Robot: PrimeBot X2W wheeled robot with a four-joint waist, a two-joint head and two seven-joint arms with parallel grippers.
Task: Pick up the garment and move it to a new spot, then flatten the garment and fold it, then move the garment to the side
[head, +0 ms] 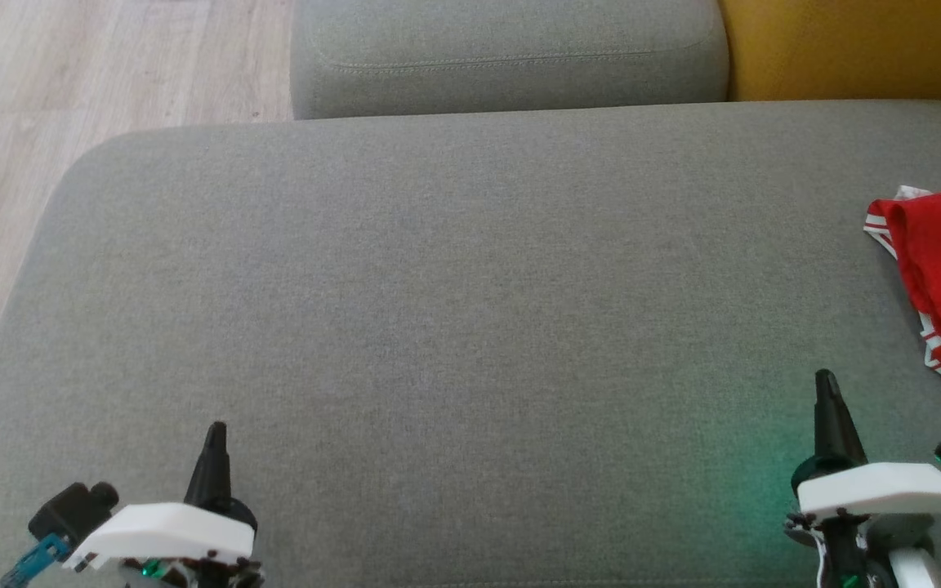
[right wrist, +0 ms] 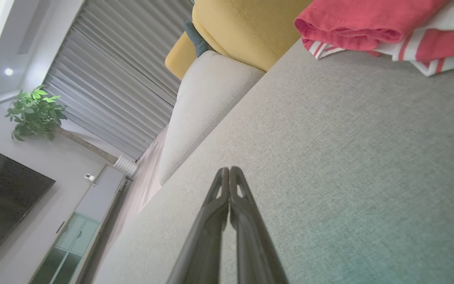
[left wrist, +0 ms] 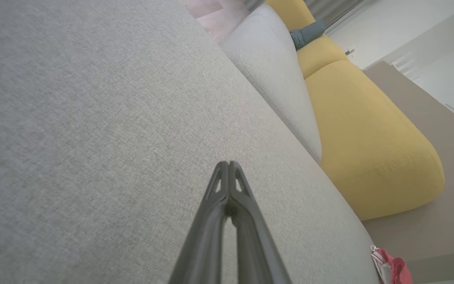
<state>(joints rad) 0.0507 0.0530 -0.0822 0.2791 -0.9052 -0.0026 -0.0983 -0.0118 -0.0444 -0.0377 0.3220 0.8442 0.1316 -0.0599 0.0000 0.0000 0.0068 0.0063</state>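
**mo:** Standing next to the bot right now. Closest stuff first: the left gripper has its two dark fingers pinched together with nothing between them. The right gripper is the same deal, tips touching and empty. Both point toward 12 o'clock over bare cushion.

**jen:** so where's the garment?

**mo:** The garment is way over on the right side of the grey seat cushion. That's between 1 and 2 o'clock from the right gripper, near it but not touching, and well apart from the left one. So imo the right arm is the obvious one to reach for it. Its long axis runs roughly 11 to 5, and the head view cuts part of it off.

**jen:** what's it like?

**mo:** Soft red cloth with red-and-white striped trim, lying in folded, stacked layers, fairly neat and flat. Can't tell what kind of garment it is. The seat is a coarse grey weave with rounded corners. Past it at 12 there's a plump back cushion with a stitched seam. A mustard cushion is at 1 and there's pale wood floor around 10.
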